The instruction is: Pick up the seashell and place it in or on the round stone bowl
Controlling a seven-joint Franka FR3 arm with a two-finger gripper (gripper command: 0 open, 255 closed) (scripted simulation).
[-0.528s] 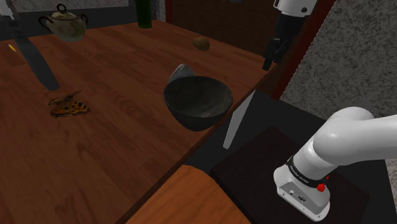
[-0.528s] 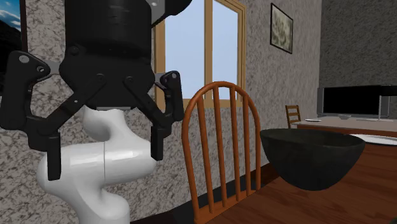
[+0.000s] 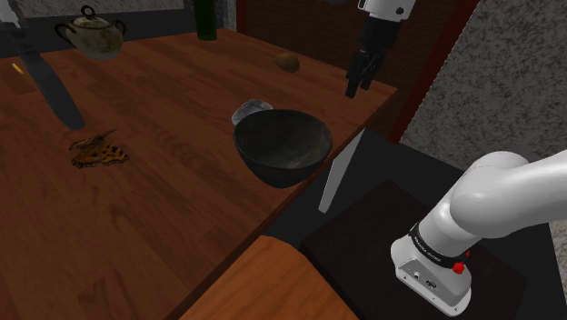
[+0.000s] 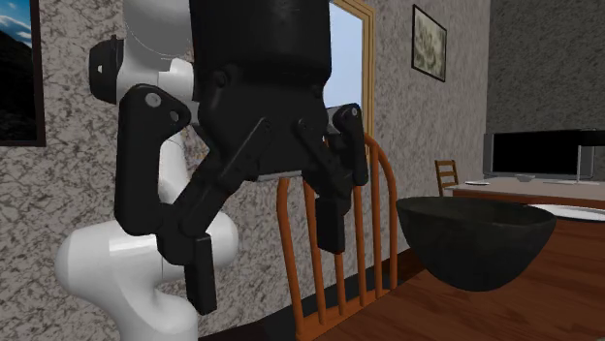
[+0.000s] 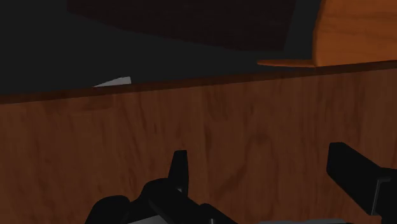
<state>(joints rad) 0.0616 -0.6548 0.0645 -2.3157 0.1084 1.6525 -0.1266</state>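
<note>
Seashell [image 3: 98, 152], pale grey-white, lies right beside the dark round bowl [image 3: 283, 145] at the brown wooden surface's [image 3: 164, 218] edge, with the black end effector [image 3: 354, 89] hanging open.

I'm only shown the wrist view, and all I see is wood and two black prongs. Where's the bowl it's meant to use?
Observer: The dark bowl stands on the table, toward the shoulder view's lower left of the gripper.
Operator: Is the hand touching the wood?
Observer: It doesn't look so; the shoulder view has it hanging above the table near a corner.
Operator: Anything else close by?
Observer: A small brown oval thing lies on the table, to the shoulder view's left of the gripper.
</note>
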